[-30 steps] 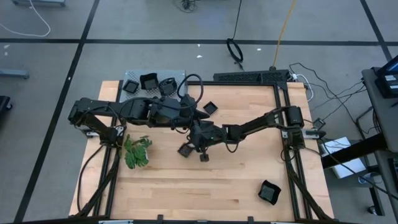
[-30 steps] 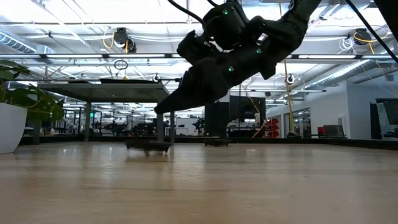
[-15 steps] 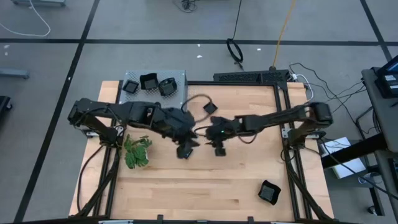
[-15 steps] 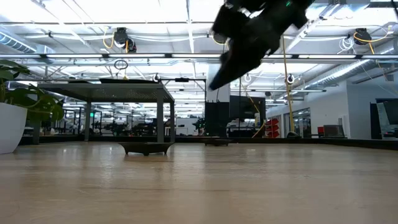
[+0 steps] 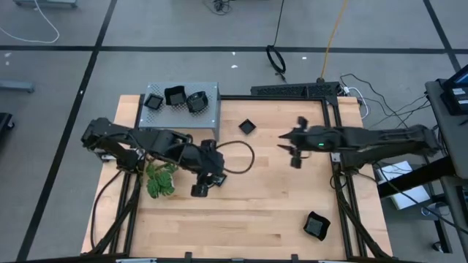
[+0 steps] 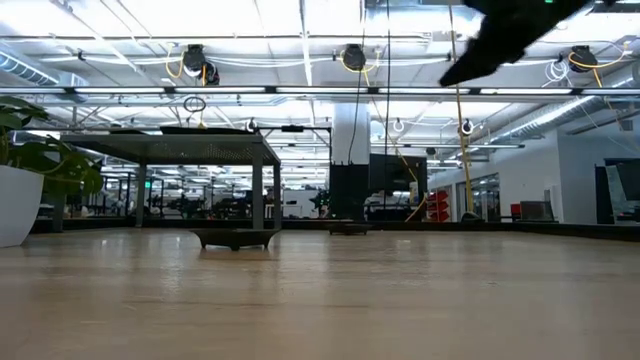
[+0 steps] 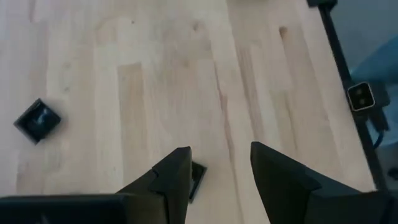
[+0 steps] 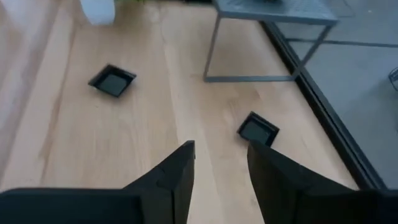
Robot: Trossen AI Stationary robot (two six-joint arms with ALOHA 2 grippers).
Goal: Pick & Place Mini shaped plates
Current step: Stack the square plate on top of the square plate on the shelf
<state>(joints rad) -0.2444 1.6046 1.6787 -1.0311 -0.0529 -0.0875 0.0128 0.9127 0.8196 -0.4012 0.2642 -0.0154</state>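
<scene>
Plates, small and black, lie in a few spots on my wooden table (image 5: 241, 219). Three of them sit on the grey shelf (image 5: 208, 91) at the far left corner: one plate at its left (image 5: 153, 101), one in the middle (image 5: 175, 96) and one at its right (image 5: 196, 101).

Another small square plate (image 5: 248, 126) lies on the wood at the far side, a little right of the shelf. One more plate (image 5: 316, 226) lies by itself at the near right corner, well apart from the rest.

My left gripper (image 5: 199, 190) is over the middle of the table, a bit to the left, just right of the green plant (image 5: 161, 179). From the left wrist camera I see its two dark fingers (image 7: 174, 177) spread apart with bare wood between them. Nothing is in them. A dark plate (image 7: 197, 179) peeks out just beside one finger, and I cannot tell if it touches. The corner plate (image 7: 37, 120) shows farther off.

My right gripper (image 5: 295, 161) is up in the air over the right part of the table. Its fingers (image 8: 177, 171) are apart too, and they hold nothing. Past them I see two plates on the wood, one near a shelf leg (image 8: 257, 129) and one closer to the white plant pot (image 8: 112, 81).
</scene>
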